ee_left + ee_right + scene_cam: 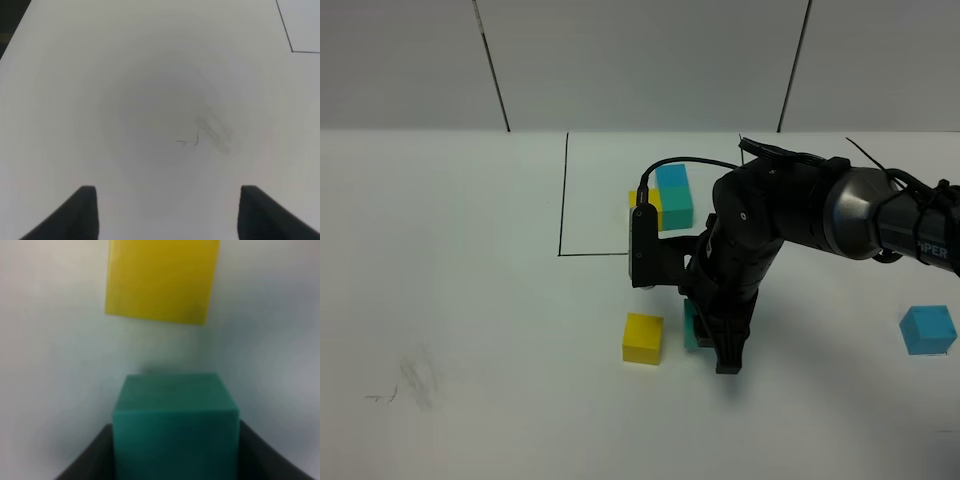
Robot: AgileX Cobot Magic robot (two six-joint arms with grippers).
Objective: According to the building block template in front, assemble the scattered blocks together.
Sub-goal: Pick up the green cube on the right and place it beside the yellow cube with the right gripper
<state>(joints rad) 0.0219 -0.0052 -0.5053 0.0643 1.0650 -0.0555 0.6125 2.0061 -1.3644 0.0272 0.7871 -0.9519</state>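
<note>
Nearest, the left tool (167,191) stands open and empty over the table (75,75). The right tool (175,440) clamps the teal-green cube (175,415) squarely, just beside the yellow cube (643,338), with the sky-blue cube (928,330) well apart. Farthest, the template (672,195) lies with its longer arm running near-to-far.

Bright, even light fills the high view; the right gripper (728,362) casts a faint shadow beneath its tips. Its wrist view is blurred: teal-green cube (175,430) between the fingers, yellow cube (162,280) beyond, both soft-edged. Ahead of the left gripper (167,194) spreads a round grey dimness.
</note>
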